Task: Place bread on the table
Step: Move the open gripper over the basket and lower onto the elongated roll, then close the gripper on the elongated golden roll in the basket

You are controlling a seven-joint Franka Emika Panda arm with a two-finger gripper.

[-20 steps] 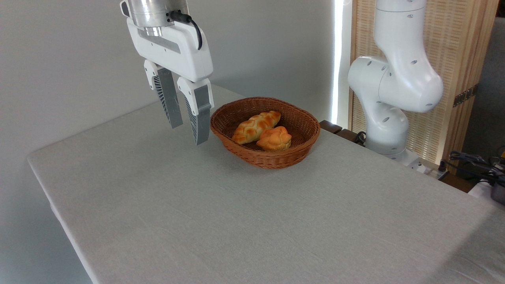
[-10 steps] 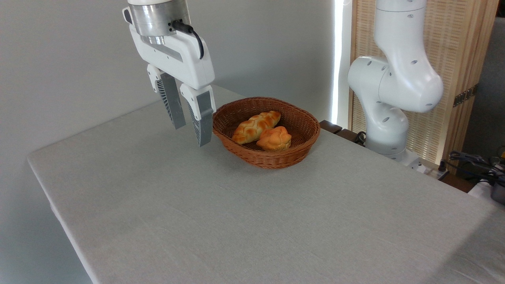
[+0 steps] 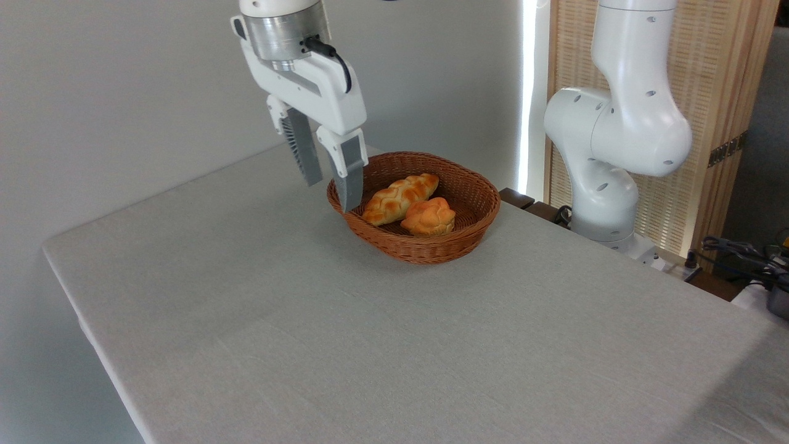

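Note:
The bread [image 3: 399,198], a long braided golden-brown loaf, lies inside a brown wicker basket [image 3: 478,217] at the back of the table [image 3: 345,320]. My gripper [image 3: 333,196] hangs open and empty above the basket's left rim, just left of the loaf and apart from it. Its nearer finger [image 3: 350,176] overlaps the rim in the picture; the other finger [image 3: 305,154] is farther left over the cloth.
A small round orange bun [image 3: 429,217] sits in the basket against the loaf's right side. The arm's white base [image 3: 607,154] stands beyond the table's back right edge, in front of a slatted wooden screen. Cables lie at the far right.
The gripper has moved right and slightly up, from over the cloth left of the basket to over the basket's left rim. It stays open. Loaf and bun have not moved.

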